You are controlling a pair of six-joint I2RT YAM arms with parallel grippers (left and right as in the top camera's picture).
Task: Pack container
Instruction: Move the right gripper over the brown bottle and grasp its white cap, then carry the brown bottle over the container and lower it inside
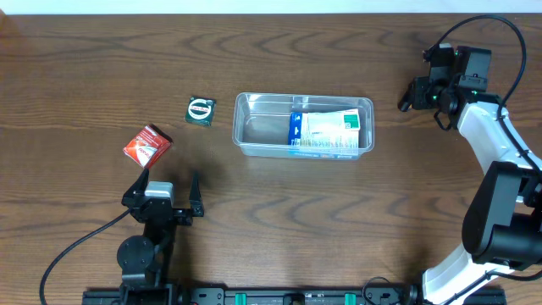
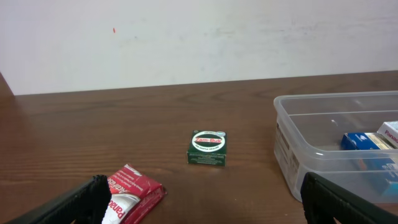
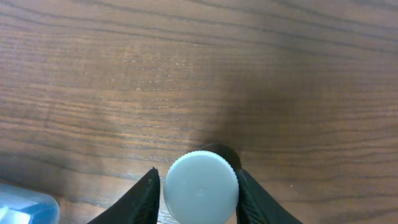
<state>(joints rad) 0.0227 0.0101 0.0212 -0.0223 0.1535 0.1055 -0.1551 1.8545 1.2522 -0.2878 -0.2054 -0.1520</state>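
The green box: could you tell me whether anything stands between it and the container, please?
Nothing visible does: only bare table separates the green box from the container's left wall; the red packet lies on its other side.

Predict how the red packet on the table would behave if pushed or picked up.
The red packet looks crinkled and shiny, so probably floppy, light and slippery. Lying flat, it should slide, not roll.
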